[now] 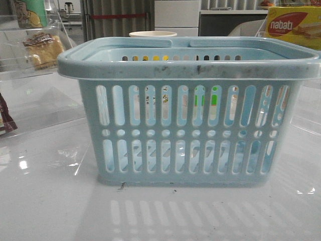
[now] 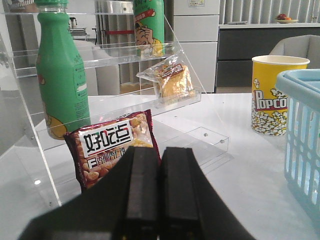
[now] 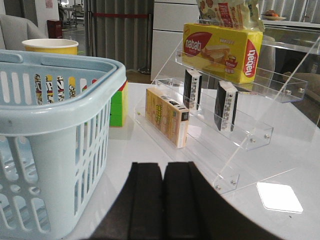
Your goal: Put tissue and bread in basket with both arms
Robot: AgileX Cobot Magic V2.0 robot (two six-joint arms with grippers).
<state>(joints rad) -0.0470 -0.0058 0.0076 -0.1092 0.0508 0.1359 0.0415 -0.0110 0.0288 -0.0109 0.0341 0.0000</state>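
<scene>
With both the left gripper (image 2: 160,192) and the right gripper (image 3: 162,200) closed on nothing, the bread (image 2: 172,82) sits on the left acrylic shelf, likely light, squashy and slippery in its wrapper, so best pinched gently across its middle, well apart from the basket (image 1: 188,68)

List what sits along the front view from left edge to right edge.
Dark red-brown packet at the left edge → wrapped bread on the clear shelf → pale blue basket filling the middle, a cup rim showing behind it → yellow nabati box at the upper right.
</scene>
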